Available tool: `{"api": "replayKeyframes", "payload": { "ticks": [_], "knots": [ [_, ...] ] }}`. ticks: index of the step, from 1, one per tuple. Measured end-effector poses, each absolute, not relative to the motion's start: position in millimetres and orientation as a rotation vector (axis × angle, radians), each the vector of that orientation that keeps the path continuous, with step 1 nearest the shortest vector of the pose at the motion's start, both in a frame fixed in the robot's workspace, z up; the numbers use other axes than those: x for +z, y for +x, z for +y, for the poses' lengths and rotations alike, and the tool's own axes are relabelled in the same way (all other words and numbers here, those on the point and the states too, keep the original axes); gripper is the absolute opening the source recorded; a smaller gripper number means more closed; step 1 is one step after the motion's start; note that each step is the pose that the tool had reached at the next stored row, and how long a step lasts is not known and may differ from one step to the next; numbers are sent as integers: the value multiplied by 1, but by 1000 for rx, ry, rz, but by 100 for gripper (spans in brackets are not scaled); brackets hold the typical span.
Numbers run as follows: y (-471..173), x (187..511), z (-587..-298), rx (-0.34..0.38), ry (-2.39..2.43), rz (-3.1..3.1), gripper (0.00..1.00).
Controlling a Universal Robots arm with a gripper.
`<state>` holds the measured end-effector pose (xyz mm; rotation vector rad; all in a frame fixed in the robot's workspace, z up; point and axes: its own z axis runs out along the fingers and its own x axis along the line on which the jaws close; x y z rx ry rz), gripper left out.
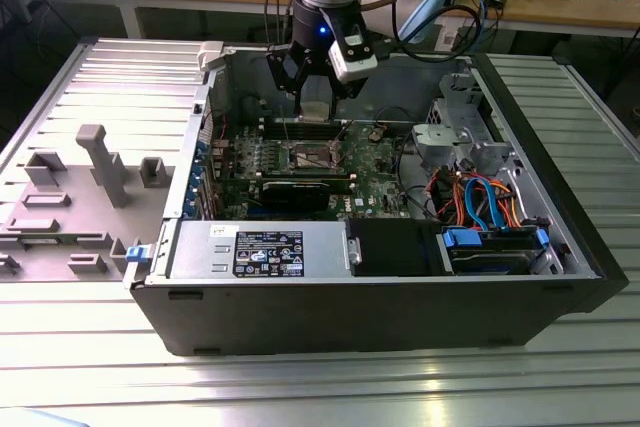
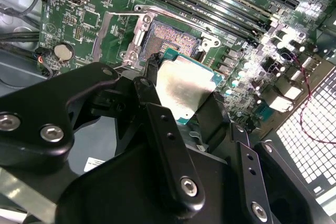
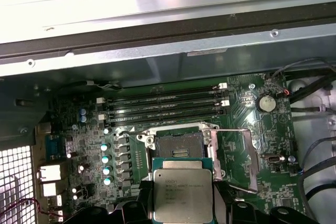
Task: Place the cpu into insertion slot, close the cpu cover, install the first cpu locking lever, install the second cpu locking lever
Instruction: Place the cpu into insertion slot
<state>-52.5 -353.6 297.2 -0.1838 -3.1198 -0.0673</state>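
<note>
1. Black fingers of the gripper sit closest in the second wrist view. They pinch the cpu by two opposite edges, its silver top facing up.
2. Cpu is held above the green board, not seated.
3. Insertion slot lies just beyond the cpu, bare, with its brown-gold contacts exposed inside the silver rim.
4. Thin wire lever is swung out beside the slot.
5. Long black memory slots run past the socket, with a coin battery off to one side.
6. Farthest back is the metal wall of the computer case. In the exterior view the case lies open on a slatted table, with the arm reaching down into it.
</note>
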Motion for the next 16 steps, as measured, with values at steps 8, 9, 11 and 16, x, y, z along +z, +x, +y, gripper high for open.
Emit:
{"api": "replayKeyframes", "payload": {
  "ticks": [8,9,11,16],
  "knots": [
    [-52,297,-354,-67,-203,-3119,55],
    [-53,297,-354,-67,-205,-3119,55],
    [-53,297,-354,-67,-213,-3118,55],
    [-52,297,-354,-68,-226,-3118,55]
  ]
}}
